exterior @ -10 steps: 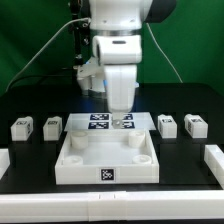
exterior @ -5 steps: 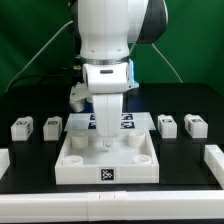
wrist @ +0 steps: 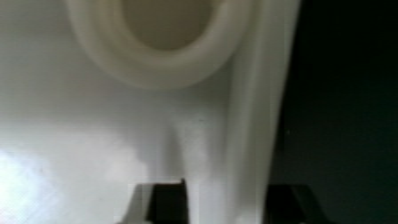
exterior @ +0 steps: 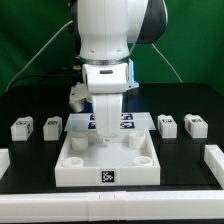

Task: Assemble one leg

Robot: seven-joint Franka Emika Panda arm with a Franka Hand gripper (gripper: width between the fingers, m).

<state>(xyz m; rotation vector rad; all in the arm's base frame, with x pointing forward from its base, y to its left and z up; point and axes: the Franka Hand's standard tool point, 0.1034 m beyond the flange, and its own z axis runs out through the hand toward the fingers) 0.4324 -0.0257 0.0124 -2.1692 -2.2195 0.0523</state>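
One hand [exterior: 105, 138], low in the tray [exterior: 80, 170], is mostly hidden by the arm [exterior: 105, 50]; it is partly open. Four legs [exterior: 20, 127] [exterior: 52, 126] [exterior: 166, 125] [exterior: 195, 126] flank the tray, two per side.

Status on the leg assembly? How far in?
Done: nothing seated; all four legs lie loose beside the tray piece. In hand: the hand is down at the tray piece, no leg in it; grip partly open. Left: pick a leg, seat it in a socket.
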